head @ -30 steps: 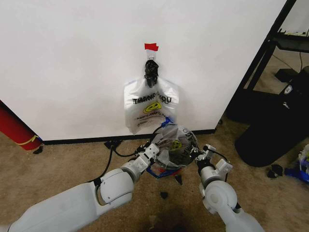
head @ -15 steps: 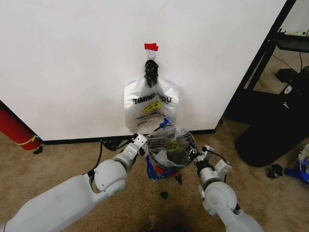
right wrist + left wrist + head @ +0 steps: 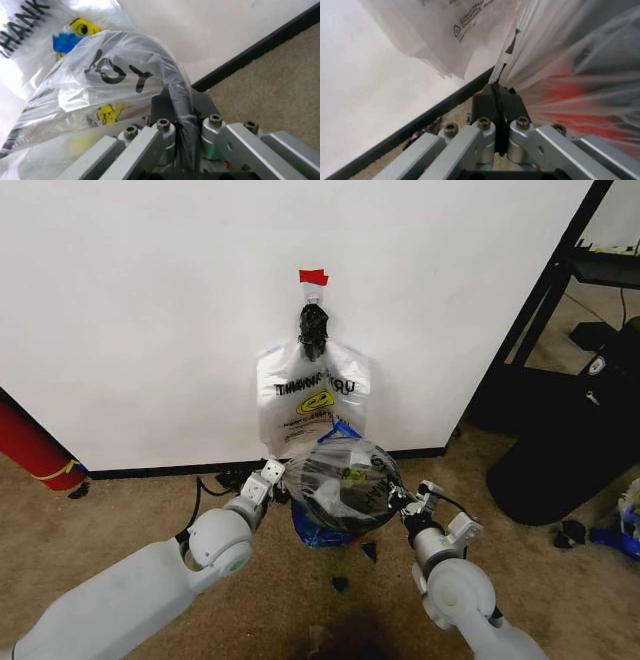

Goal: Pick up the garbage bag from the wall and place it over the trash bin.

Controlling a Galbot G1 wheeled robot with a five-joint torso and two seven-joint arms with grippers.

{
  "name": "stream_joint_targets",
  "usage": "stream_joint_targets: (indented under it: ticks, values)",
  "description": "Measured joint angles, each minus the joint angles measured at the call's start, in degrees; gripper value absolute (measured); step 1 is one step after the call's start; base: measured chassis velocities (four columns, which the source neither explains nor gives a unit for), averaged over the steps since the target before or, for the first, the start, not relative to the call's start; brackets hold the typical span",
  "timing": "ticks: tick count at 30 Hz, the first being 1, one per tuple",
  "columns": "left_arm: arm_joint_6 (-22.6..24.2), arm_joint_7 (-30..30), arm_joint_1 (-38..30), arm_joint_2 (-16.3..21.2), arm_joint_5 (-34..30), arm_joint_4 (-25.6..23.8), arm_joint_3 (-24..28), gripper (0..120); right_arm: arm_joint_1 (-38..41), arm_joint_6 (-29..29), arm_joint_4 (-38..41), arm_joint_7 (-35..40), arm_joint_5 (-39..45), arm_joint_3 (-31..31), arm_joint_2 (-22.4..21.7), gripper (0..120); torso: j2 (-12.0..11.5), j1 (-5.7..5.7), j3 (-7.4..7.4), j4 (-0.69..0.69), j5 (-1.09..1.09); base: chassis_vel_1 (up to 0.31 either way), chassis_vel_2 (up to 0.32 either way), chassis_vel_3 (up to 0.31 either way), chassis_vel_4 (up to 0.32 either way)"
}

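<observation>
Bag (image 3: 343,480) stretched over the bin (image 3: 176,90), both grippers pinching it.

The bag sits just in front of the wall (image 3: 150,300), directly below the bunched bags (image 3: 312,405) hanging there under a red tape piece (image 3: 313,277). Its plastic is drawn taut across the bin top, and the bin's rim shows as a dark curve under the film. Left gripper (image 3: 270,476) is at the bag's left edge, pads closed on a fold of plastic. Right gripper (image 3: 408,500) is at the bag's right edge, clamped on plastic alone. Carpet (image 3: 120,510) lies beneath.
</observation>
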Motion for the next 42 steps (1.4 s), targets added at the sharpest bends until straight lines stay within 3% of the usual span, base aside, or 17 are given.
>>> stream_joint_targets:
  ticks: [9,15,28,32,34,35,37,40,41,42]
  values:
    - [-5.5,0.8,2.7,-1.0,0.7,0.8,-0.5,0,-0.1,-0.1,0.4,0.3,5.4,1.4,0.9,1,0.0,0.00,0.00,0.00,0.00,0.000,0.000,0.000,0.000]
    - [-6.4,-1.4,3.4,-1.8,1.1,1.4,-1.2,2,0.0,-0.1,0.4,1.0,6.0,1.9,1.0,1,0.0,0.00,0.00,-0.01,0.00,0.000,0.000,0.000,0.000]
    - [-4.6,-0.3,5.5,0.8,1.3,-3.9,-4.6,47,-0.5,-0.5,-0.1,2.8,5.7,4.4,1.9,1,0.0,0.00,0.00,-0.02,-0.01,0.000,0.000,0.000,0.000]
    - [-5.6,-0.4,7.9,0.6,-0.2,-5.9,-9.4,62,-0.5,-0.5,-0.4,3.1,5.7,5.4,2.6,1,0.0,0.00,0.00,0.00,0.01,0.000,0.000,0.000,0.000]
    - [-8.4,-1.2,11.1,-0.6,-4.5,-8.4,-13.5,73,-0.3,-0.5,-0.8,3.6,5.9,6.8,3.5,1,0.0,0.00,0.00,0.01,0.00,0.000,0.000,0.000,0.000]
    - [-8.4,-1.2,11.1,-0.6,-4.5,-8.4,-13.5,73,-0.3,-0.5,-0.8,3.6,5.9,6.8,3.5,1,0.0,0.00,0.00,0.01,0.00,0.000,0.000,0.000,0.000]
    - [-11.2,-1.6,14.9,-1.9,-11.7,-11.4,-16.9,83,0.1,-0.5,-1.4,4.3,6.7,8.8,4.7,1,0.0,0.00,0.00,-0.01,0.00,0.000,0.000,0.000,0.000]
    - [-13.4,-1.9,18.4,-3.2,-19.0,-14.0,-18.5,91,0.5,-0.5,-1.6,5.1,7.8,10.2,5.8,1,0.0,0.00,0.00,0.00,0.01,0.000,0.000,0.000,0.000]
    - [-15.4,-1.4,21.8,-4.4,-25.1,-16.0,-19.2,97,0.7,-0.5,-1.7,5.7,8.6,11.3,6.8,1,0.0,0.00,0.00,0.00,0.00,0.000,0.000,0.000,0.000]
    - [-16.2,-0.7,23.2,-4.9,-27.2,-16.6,-19.3,98,0.8,-0.5,-1.7,5.9,8.8,11.7,7.2,1,0.0,0.00,0.00,0.00,0.01,0.000,0.000,0.000,0.000]
